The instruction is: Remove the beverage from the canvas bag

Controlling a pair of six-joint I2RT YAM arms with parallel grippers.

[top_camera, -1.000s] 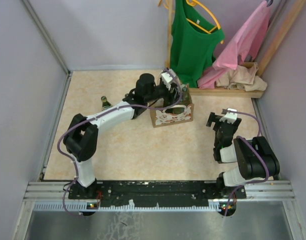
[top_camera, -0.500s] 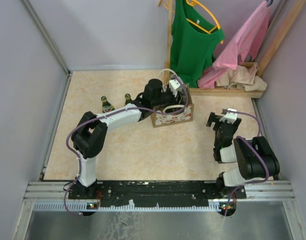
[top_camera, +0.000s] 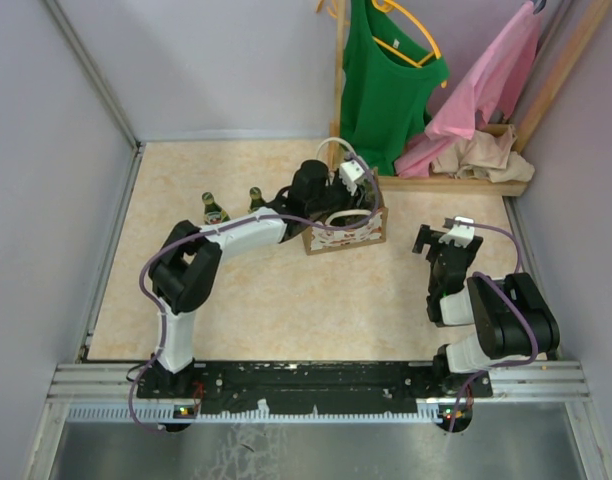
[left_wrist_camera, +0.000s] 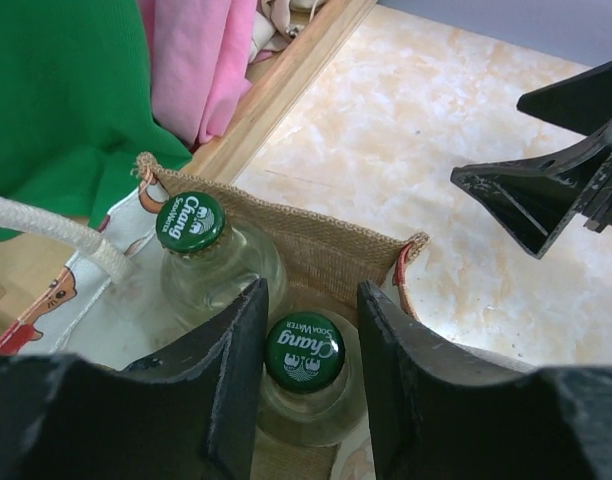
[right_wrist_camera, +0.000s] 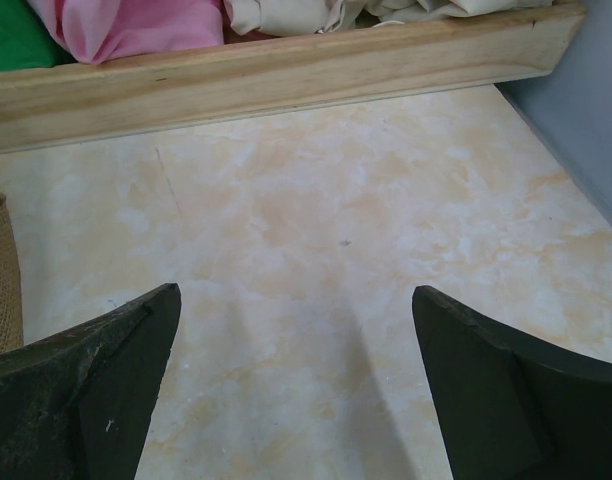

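- left pincer [left_wrist_camera: 311, 295] jaws apart, straddling beverage [left_wrist_camera: 304, 352] cap inside canvas bag [left_wrist_camera: 336, 255]; not clamped yet
- grip below cap, lift straight up, clear of neighbour bottle [left_wrist_camera: 190, 221]
- right pincer [right_wrist_camera: 294, 292] wide apart, empty

A desk [top_camera: 246, 310] with a pale beige, marbled top fills a narrow, evenly lit booth. Plain lilac-grey walls [top_camera: 216, 70] close it in on the left, back and right. A ribbed metal rail [top_camera: 96, 385] runs along the near edge. In the far right corner stands a light wooden rack [top_camera: 456, 184]. A green top [top_camera: 386, 90] and a pink garment [top_camera: 486, 95] hang from it, above a heap of cream cloth [top_camera: 481, 155].
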